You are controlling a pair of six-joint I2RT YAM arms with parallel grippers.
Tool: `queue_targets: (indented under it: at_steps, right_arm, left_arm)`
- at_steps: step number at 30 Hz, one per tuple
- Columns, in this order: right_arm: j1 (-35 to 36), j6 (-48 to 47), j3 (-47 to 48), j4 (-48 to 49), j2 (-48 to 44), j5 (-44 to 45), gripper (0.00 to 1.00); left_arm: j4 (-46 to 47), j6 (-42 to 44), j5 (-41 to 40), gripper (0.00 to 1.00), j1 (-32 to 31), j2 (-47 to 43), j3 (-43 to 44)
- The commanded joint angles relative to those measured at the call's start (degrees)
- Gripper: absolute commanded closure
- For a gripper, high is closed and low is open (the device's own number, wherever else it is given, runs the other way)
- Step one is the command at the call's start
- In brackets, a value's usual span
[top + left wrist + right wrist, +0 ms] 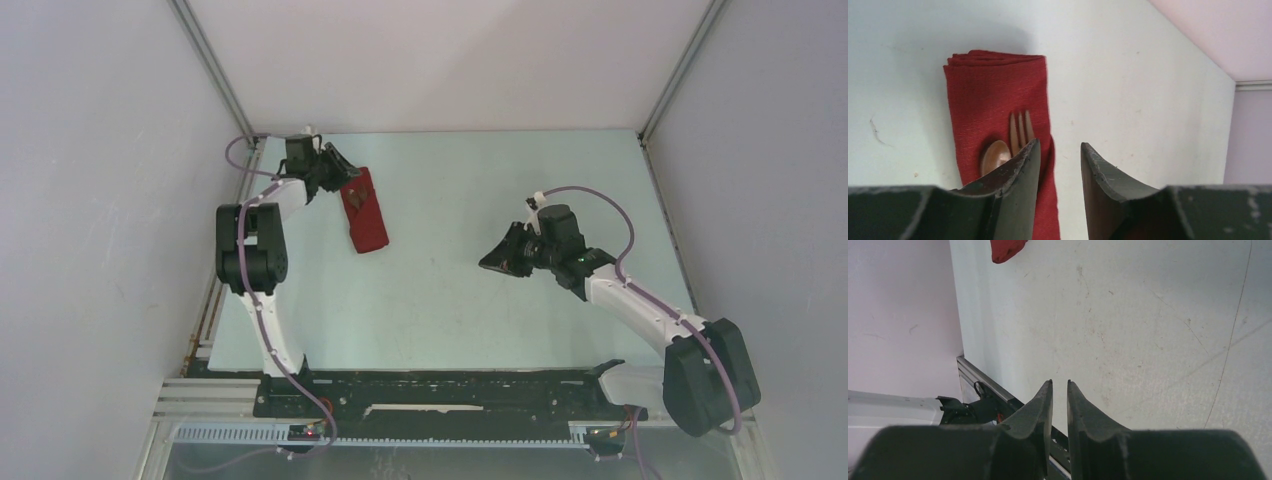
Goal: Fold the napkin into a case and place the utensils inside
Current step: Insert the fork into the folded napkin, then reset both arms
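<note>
Case (998, 95): dark red cloth, folded to a narrow oblong, lay flat on the pale table (1128, 100), with layered folds at its far end. Fork (1020, 131): brown wood, tines showing on the case's far half and pointing toward the case's far end. Spoon (994, 156): matching bowl touching the fork, nearer the case's left edge. Both handles were hidden. Left gripper (1060, 145): jaws apart and empty, one finger (1023, 170) overlapping the case's right side, the other off the case over bare table.

Fork (1020, 131), spoon (994, 156) handles hidden behind left claw (1060, 144) finger.
</note>
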Motion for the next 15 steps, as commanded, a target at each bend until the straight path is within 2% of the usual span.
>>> queue_targets:
  at_steps: [1,3,7,12,15]
  right_arm:
    - [0.2,-2.8,0.6,-1.3,-1.6,2.5,0.75]
    - [0.2,-6.3,2.7,-6.0,-3.3,5.6,0.70]
    - [0.0,-16.6,11.3,-20.0,-7.8,16.4,0.60]
    - [-0.4,-25.6,26.4,-36.4,-16.6,31.4,0.35]
    - [-0.8,-28.8,33.3,-40.4,-22.0,37.2,0.18]
  left_arm:
    - [-0.1,0.9,-0.5,0.57,-0.3,-8.5,0.6]
    - [-0.7,1.0,-0.6,0.56,-0.3,-12.7,-0.3]
    - [-8.3,4.3,-0.8,0.53,-3.9,-24.3,-0.7]
    - [-20.9,14.7,-6.2,0.45,-10.8,-42.2,3.3]
    - [-22.9,17.7,-3.3,0.40,-11.8,-51.2,4.3]
